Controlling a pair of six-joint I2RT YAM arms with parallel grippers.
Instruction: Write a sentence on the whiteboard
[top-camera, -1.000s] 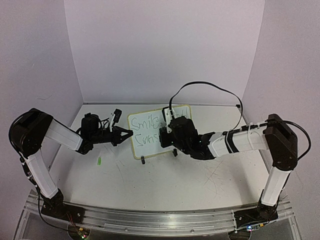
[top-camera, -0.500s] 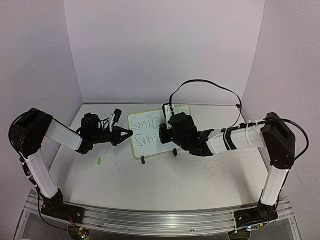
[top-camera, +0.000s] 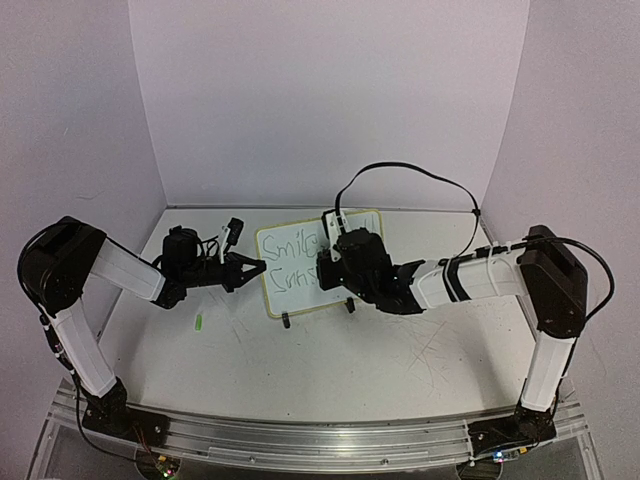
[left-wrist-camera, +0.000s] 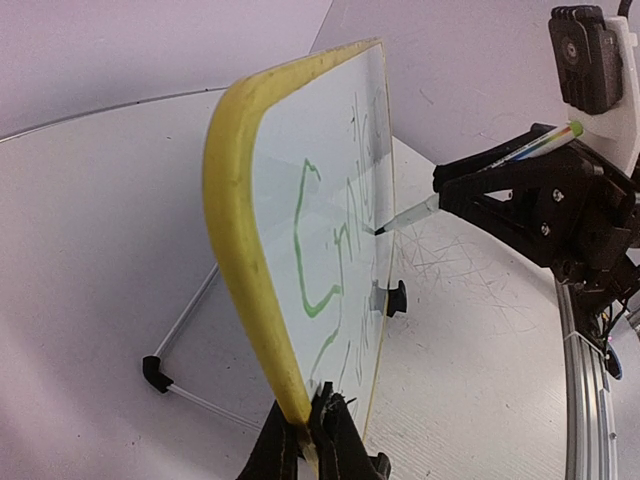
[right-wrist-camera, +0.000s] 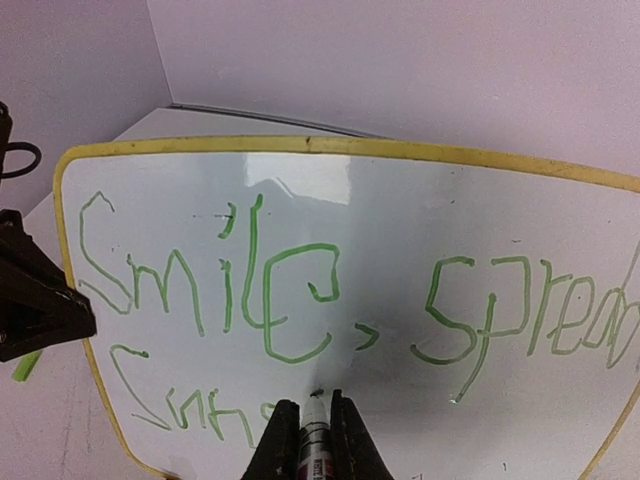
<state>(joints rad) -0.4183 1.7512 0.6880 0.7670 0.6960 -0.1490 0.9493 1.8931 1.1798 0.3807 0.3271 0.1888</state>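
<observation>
The whiteboard (top-camera: 290, 262) stands tilted on two black feet at the table's middle, with a yellow frame (left-wrist-camera: 240, 250). The sentence (right-wrist-camera: 300, 290) in green reads "Smile, spread" on the top line and starts "Suns" on the second. My left gripper (top-camera: 255, 268) is shut on the board's left edge (left-wrist-camera: 305, 420). My right gripper (top-camera: 328, 270) is shut on a marker (right-wrist-camera: 316, 440) whose tip touches the board just right of the second line's last letter. The marker (left-wrist-camera: 420, 210) also shows in the left wrist view, with its tip on the board.
A small green marker cap (top-camera: 199, 322) lies on the scratched white table (top-camera: 330, 360) left of the board. A wire stand (left-wrist-camera: 180, 330) props the board from behind. A black cable (top-camera: 420, 175) arcs over the right arm. Purple walls close the back and sides.
My right gripper has shifted slightly left and toward the board with the marker. The left arm and the board have stayed still.
</observation>
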